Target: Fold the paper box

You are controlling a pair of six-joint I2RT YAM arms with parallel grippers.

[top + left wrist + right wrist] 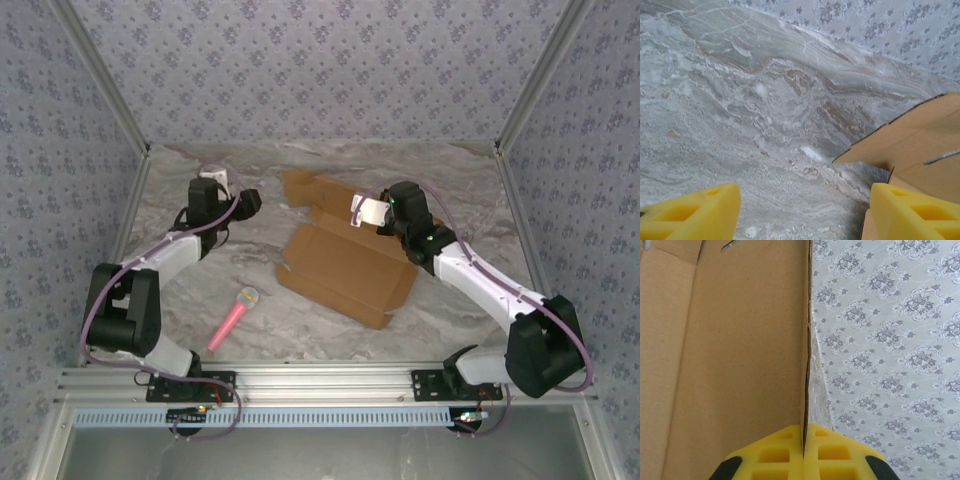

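Pinching cardboard panel edge, jaws closed on it: right gripper. Left gripper spread wide, grasping nothing, hovering over marble table. Paper box lies just right of left gripper, mid-table between arms, long axis diagonal, far-left to near-right. Right arm nearer, in contact. Box partly folded up, nothing inside. Pink microphone apart, near-left.

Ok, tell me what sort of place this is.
Likely a robot test cell, not a home: floral grey wallpaper panels box in a marble-look tabletop, and two black-and-white robot arms, left and right, are bolted to a slotted aluminium rail at its near edge.
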